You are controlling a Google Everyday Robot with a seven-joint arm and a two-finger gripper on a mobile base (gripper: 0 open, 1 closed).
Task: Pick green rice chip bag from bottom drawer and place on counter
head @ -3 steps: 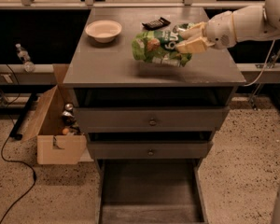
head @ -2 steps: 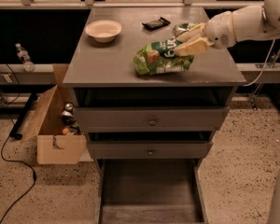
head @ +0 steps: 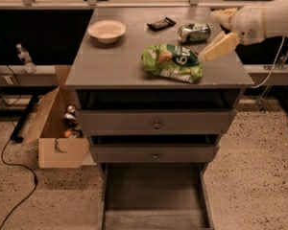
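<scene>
The green rice chip bag (head: 173, 61) lies flat on the counter (head: 115, 63), right of the middle, near the front edge. My gripper (head: 209, 36) is just right of the bag and above the counter, open and empty. Its lower finger (head: 220, 47) points down at the bag's right end, and its upper finger (head: 223, 16) is near the crushed green can (head: 194, 32). The bottom drawer (head: 153, 198) is pulled out at floor level and shows a bare grey tray.
A cream bowl (head: 107, 31) and a small black packet (head: 161, 23) sit at the back of the counter. The two knobbed drawers above the bottom one are slightly ajar. A cardboard box (head: 57, 133) with small items stands on the floor to the left, beside a black cable (head: 9, 152).
The bag, held above the counter a second ago, came down onto it. My gripper has opened, let it go and drawn back to the right.
</scene>
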